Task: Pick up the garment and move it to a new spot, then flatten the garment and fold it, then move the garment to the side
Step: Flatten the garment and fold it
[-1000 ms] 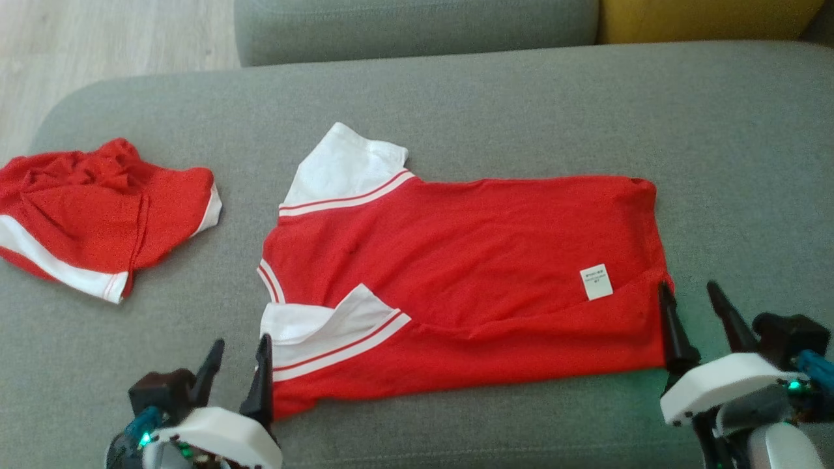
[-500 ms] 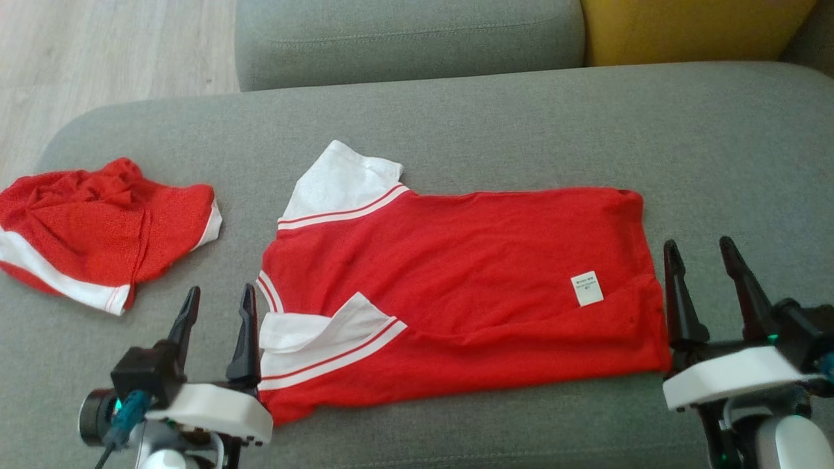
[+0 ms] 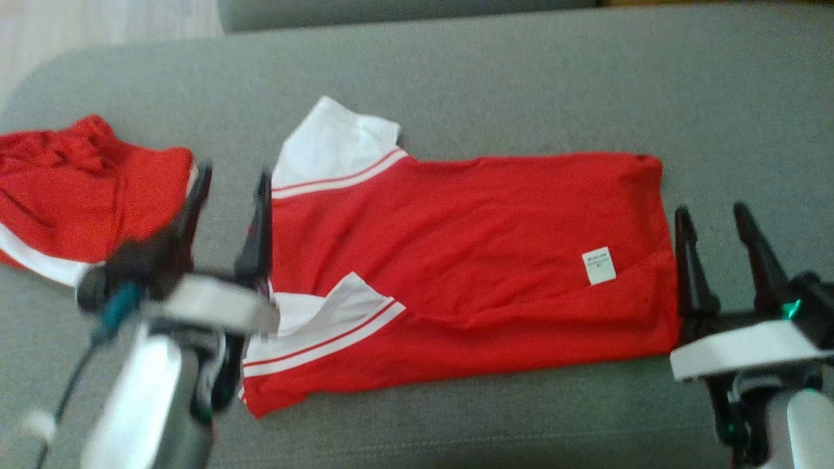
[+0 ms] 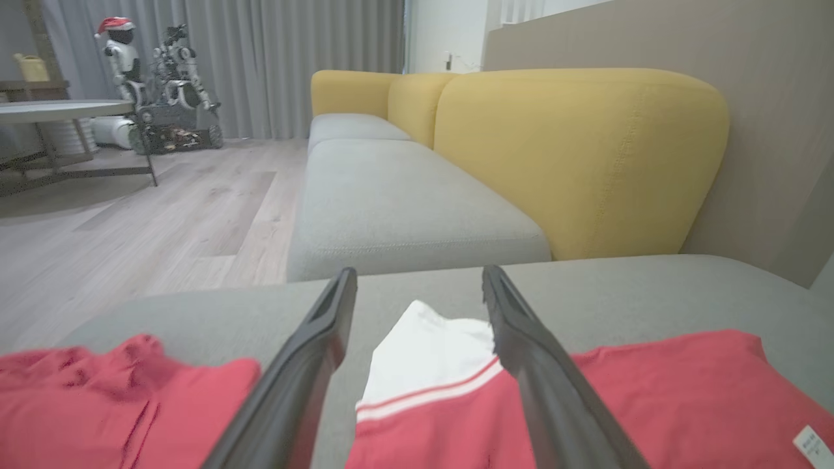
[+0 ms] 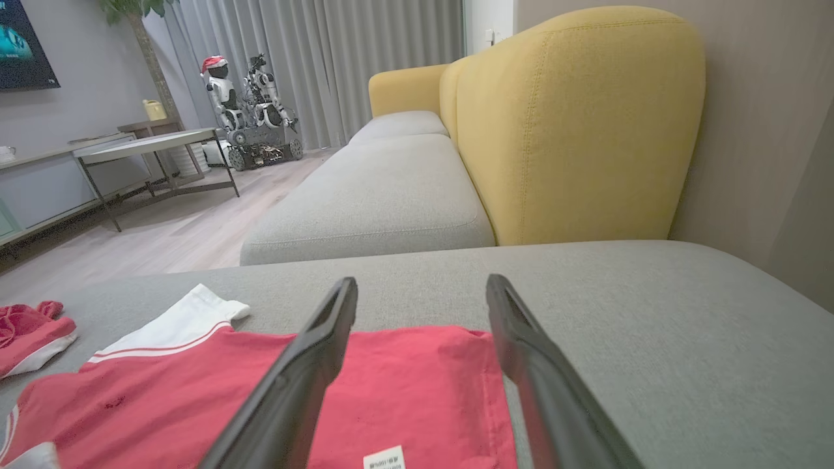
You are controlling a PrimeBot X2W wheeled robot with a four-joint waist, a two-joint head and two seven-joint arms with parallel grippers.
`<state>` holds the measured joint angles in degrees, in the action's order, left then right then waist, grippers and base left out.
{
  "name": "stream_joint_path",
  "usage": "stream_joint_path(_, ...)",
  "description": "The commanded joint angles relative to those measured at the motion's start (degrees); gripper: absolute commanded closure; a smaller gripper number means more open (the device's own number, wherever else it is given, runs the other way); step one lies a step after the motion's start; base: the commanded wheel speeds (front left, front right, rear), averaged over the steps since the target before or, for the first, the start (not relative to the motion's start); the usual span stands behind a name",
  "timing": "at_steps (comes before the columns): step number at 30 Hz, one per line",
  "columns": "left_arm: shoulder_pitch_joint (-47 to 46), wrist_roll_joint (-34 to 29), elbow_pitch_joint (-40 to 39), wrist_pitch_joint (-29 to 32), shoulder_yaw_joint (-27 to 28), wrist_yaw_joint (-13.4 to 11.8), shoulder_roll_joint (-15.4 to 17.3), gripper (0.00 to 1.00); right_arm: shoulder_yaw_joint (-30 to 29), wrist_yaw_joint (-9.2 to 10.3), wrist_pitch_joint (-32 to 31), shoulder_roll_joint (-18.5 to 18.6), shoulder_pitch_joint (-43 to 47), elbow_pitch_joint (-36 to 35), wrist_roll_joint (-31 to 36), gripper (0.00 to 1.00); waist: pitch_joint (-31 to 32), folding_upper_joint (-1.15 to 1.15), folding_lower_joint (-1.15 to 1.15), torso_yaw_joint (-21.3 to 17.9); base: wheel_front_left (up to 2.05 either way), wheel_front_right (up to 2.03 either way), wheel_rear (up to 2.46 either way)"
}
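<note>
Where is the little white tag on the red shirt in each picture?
Head view: the tag sits on the red shirt, near its right edge.
Left wrist view: the tag is in the bottom right corner, cut by the frame.
Right wrist view: the tag is at the bottom edge, near the middle.
Shared landmark: the white sleeve with red stripes, at the shirt's other end.

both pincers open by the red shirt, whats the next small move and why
Probably lower the left pincer onto the far white sleeve, framed between its open jaws in the left wrist view. The red shirt lies flat, near sleeve already folded in, nothing gripped yet.
</note>
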<state>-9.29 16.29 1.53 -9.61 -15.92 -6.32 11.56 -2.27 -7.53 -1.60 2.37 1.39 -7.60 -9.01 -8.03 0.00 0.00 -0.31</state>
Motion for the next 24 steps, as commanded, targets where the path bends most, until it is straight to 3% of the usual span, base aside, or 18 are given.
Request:
stream_joint_path(1, -6.9, 0.1, -0.4, 0.5, 1.8, 1.2, 1.3, 0.0, 1.2, 0.04, 0.0, 0.5, -4.1, -2.6, -0.3, 0.0, -4.1, 0.0, 0.0, -0.4, 0.0, 0.0, 0.0)
stream_joint_path(4, -14.7, 0.7, 4.0, 1.9, 1.3, 3.8, 1.6, 0.0, 1.6, 0.04, 0.1, 0.5, -6.6, -2.6, -0.3, 0.0, -8.1, 0.0, 0.0, -1.5, 0.0, 0.0, 0.0)
stream_joint_path(5, -19.8, 1.0, 7.6, 2.2, 0.8, 5.7, 1.7, 0.0, 2.0, 0.04, 0.4, 0.5, -8.2, -2.3, -0.2, 0.0, -10.3, 0.0, 0.0, -2.2, 0.0, 0.0, 0.0)
stream_joint_path(9, -28.3, 1.5, 16.3, 2.6, -0.4, 8.5, 0.6, 0.0, 2.3, 0.04, 1.2, 0.5, -10.6, -1.3, -0.3, 0.0, -13.5, 0.0, 0.0, -3.3, 0.0, 0.0, 0.0)
stream_joint_path(15, -37.6, 3.2, 33.1, 3.2, -1.0, 11.1, -0.4, 0.0, 3.3, 0.04, 2.1, 0.5, -12.9, 0.5, -0.8, 0.0, -16.2, 0.0, 0.0, -5.2, 0.0, 0.0, 0.0)
stream_joint_path(24, -43.9, 5.2, 51.1, 3.3, -2.2, 13.2, 0.0, 0.0, 3.6, 0.04, 2.6, 0.5, -14.0, 2.8, -1.4, 0.0, -17.0, 0.0, 0.0, -7.1, 0.0, 0.0, 0.0)
